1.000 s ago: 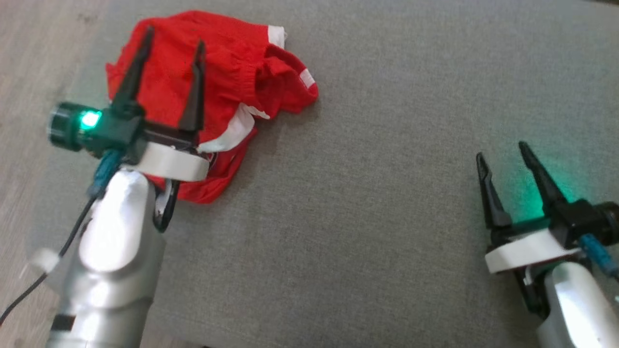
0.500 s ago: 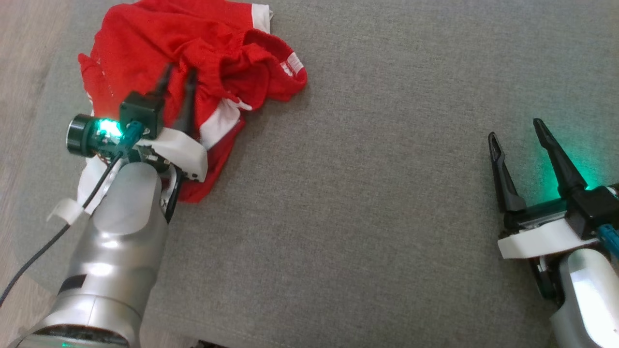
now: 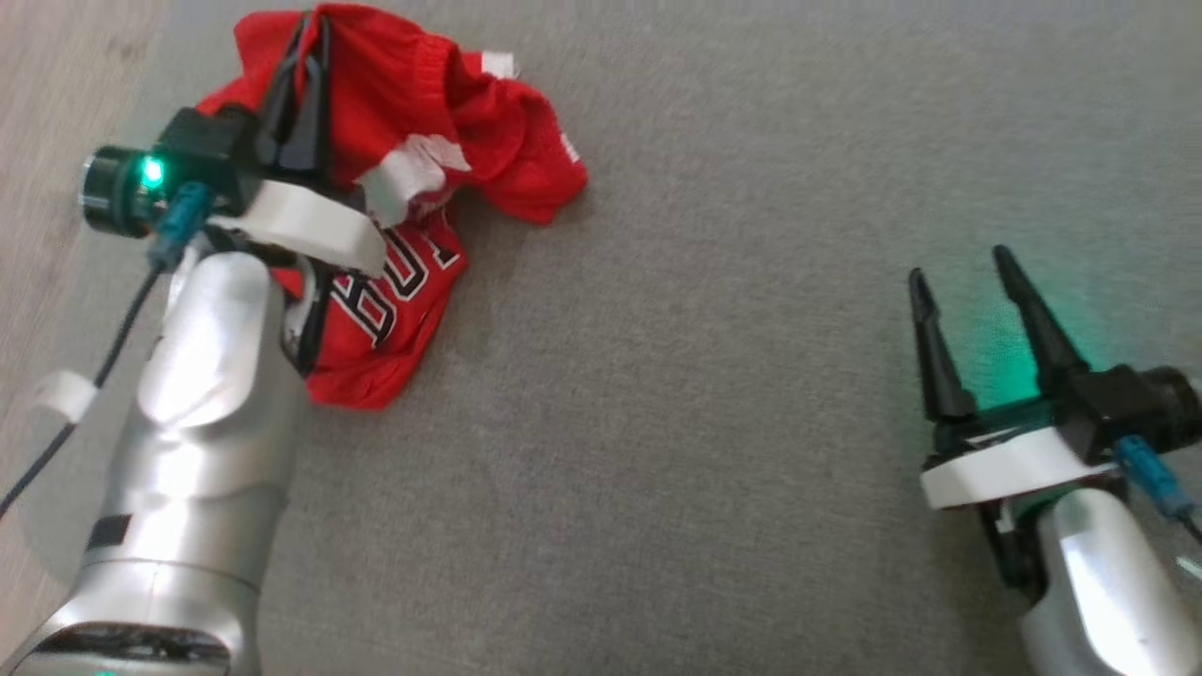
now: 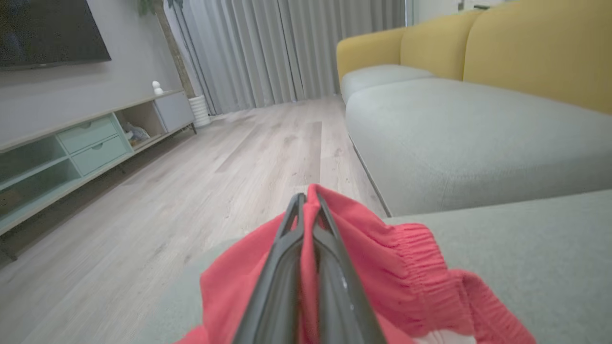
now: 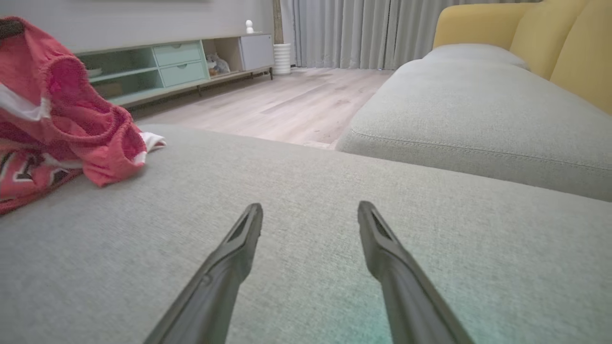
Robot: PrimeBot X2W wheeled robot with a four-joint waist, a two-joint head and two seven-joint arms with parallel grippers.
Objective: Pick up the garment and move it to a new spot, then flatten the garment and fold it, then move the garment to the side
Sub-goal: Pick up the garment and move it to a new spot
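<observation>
While the crumpled red jersey with white trim (image 3: 413, 89) lies upper left on the grey fabric sofa cushion (image 3: 714, 394), left end effector (image 3: 312, 28) clamped on a raised fold of the red shorts on top of it, right end effector (image 3: 960, 265) spread wide at lower right, empty.

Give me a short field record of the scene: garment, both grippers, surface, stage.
garment: red, white trim, crumpled at the cushion's left end
left gripper: shut on a fold of the garment
right gripper: open, holding nothing, above bare cushion at the right
surface: grey cushion, wood floor beyond its left edge
stage: garment gripped, not yet flattened or folded
</observation>
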